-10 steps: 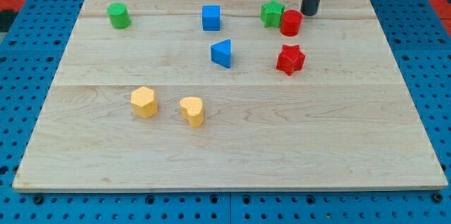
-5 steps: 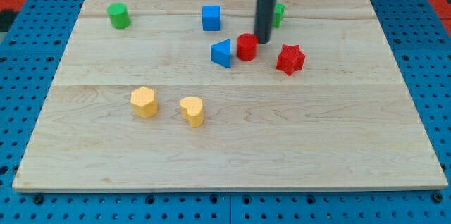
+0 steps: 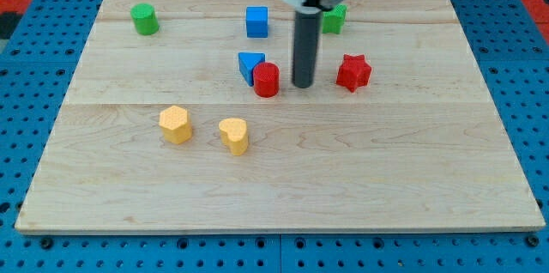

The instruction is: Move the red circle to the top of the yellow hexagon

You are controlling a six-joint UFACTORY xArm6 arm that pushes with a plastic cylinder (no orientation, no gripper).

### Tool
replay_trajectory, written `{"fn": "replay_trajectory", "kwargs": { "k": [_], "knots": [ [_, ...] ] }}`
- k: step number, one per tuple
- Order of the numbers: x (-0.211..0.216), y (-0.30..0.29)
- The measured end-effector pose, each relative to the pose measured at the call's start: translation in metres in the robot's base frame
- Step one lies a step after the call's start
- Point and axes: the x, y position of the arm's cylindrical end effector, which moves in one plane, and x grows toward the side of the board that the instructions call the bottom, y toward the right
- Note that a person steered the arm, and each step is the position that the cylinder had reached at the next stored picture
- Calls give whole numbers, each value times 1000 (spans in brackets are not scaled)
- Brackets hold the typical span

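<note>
The red circle [image 3: 267, 79] stands near the board's middle, touching the lower right side of the blue triangle [image 3: 250, 66]. The yellow hexagon [image 3: 175, 124] sits lower down toward the view's left, well apart from the red circle. My tip [image 3: 302, 85] is just to the right of the red circle, with a small gap between them. The rod rises straight up from there.
A yellow heart-like block [image 3: 233, 136] lies right of the hexagon. A red star [image 3: 353, 72] is right of my tip. A blue cube [image 3: 256, 21], a green star [image 3: 334, 18] partly behind the rod and a green cylinder [image 3: 144, 19] sit near the top.
My tip has swept down and left from the top right, pushing the red circle from beside the green star to the blue triangle, which has shifted left.
</note>
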Motion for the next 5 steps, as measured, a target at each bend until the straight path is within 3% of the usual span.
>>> {"fn": "replay_trajectory", "kwargs": {
  "k": [1, 5],
  "knots": [
    [-2, -68],
    [5, -79]
  ]
}}
